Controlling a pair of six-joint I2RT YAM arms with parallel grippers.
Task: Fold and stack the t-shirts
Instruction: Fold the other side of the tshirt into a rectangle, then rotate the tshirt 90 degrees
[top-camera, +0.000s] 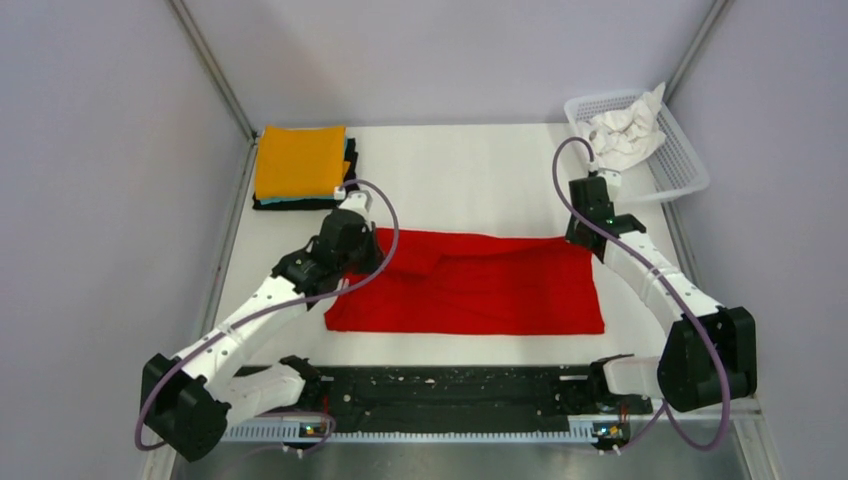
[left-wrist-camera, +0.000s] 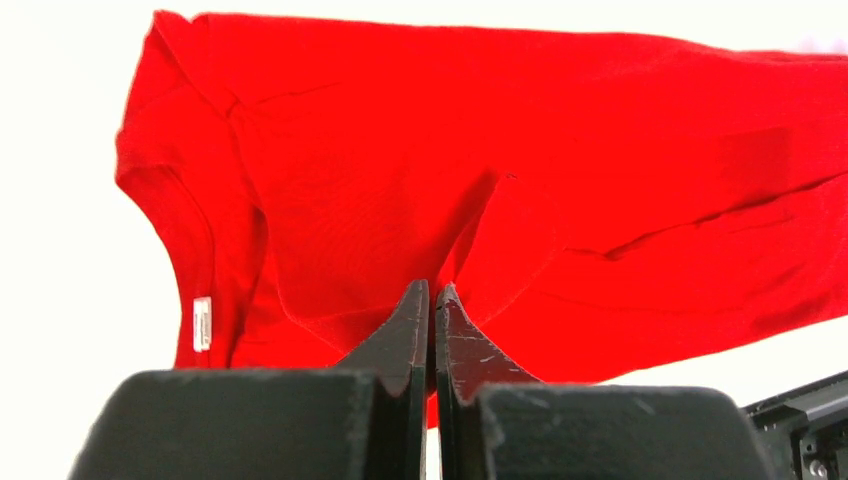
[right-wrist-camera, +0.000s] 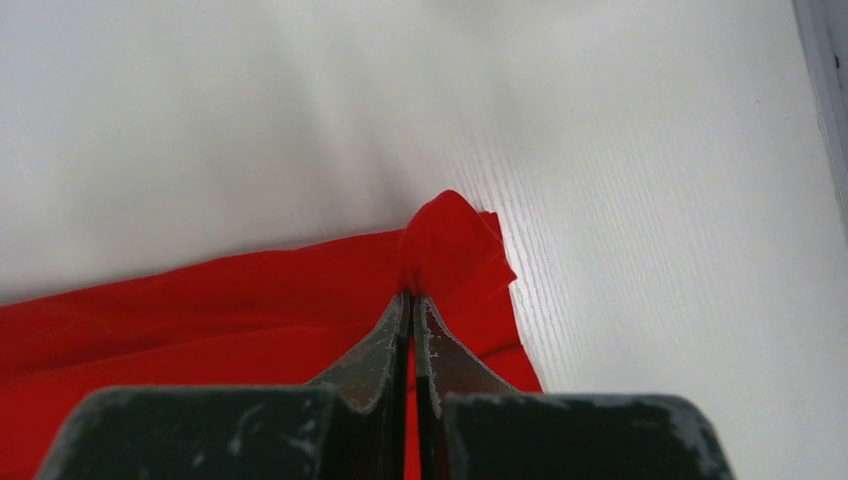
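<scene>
Your left gripper is pressing its jaws together, with only a slit between them. Red cloth is showing in that slit, so it is holding the red t-shirt at its left end. In the left wrist view the collar and a small white label are lying just left of the fingertips.

Your right gripper is likewise squeezing its jaws together on the same shirt. It is pinching the shirt's far right corner, which is bunching into a small raised peak just ahead of the fingertips.

The red t-shirt is lying across the middle of the desk, its long side running parallel to the near edge. One fold is rising on its left half.

Toward the far left corner you are seeing a folded stack. The orange t-shirt is lying on top. A teal edge and a black t-shirt are peeking out beneath it.

At the far right corner a white mesh basket is sitting tilted, and a crumpled white t-shirt is spilling over its rim.
</scene>
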